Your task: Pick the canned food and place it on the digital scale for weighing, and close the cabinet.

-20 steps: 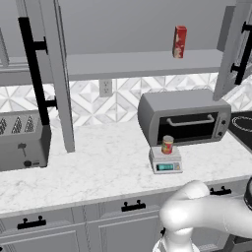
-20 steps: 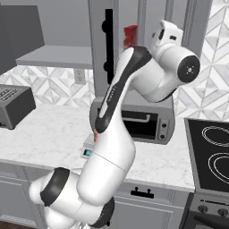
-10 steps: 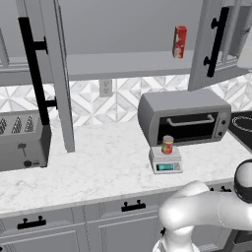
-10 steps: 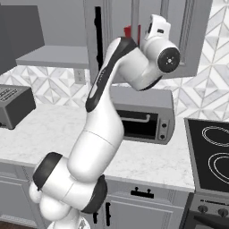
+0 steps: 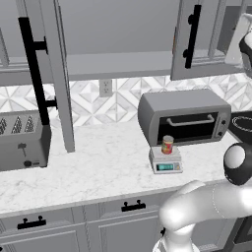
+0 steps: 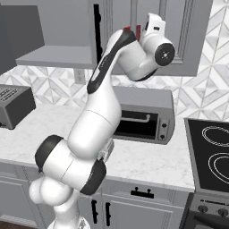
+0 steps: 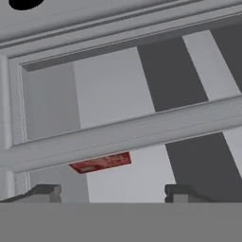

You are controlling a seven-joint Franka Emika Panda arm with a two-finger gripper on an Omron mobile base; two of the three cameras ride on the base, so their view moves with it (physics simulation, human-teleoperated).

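The canned food (image 5: 168, 145), a short red can, stands upright on the digital scale (image 5: 166, 162), on the counter in front of the toaster oven. High at the right, my gripper (image 7: 112, 193) is up at the cabinet's right door (image 5: 197, 39), which stands partly swung in; its black bar handle (image 5: 191, 37) faces the room. In the right base view the hand (image 6: 154, 24) rests close against that door (image 6: 188, 40). The fingertips (image 7: 47, 191) stand apart with nothing between them. The cabinet's left door (image 5: 56, 74) stands wide open.
A grey toaster oven (image 5: 184, 118) sits behind the scale and a toaster (image 5: 22, 145) at the counter's left. A red box (image 7: 101, 163) stands on the cabinet shelf. The stove top (image 6: 214, 147) lies to the right. Lower drawers (image 5: 133, 206) run under the marble counter (image 5: 98, 167).
The right cabinet door has swung inward toward shut, with my hand moving along with it. The red box is now mostly hidden behind that door in the left base view.
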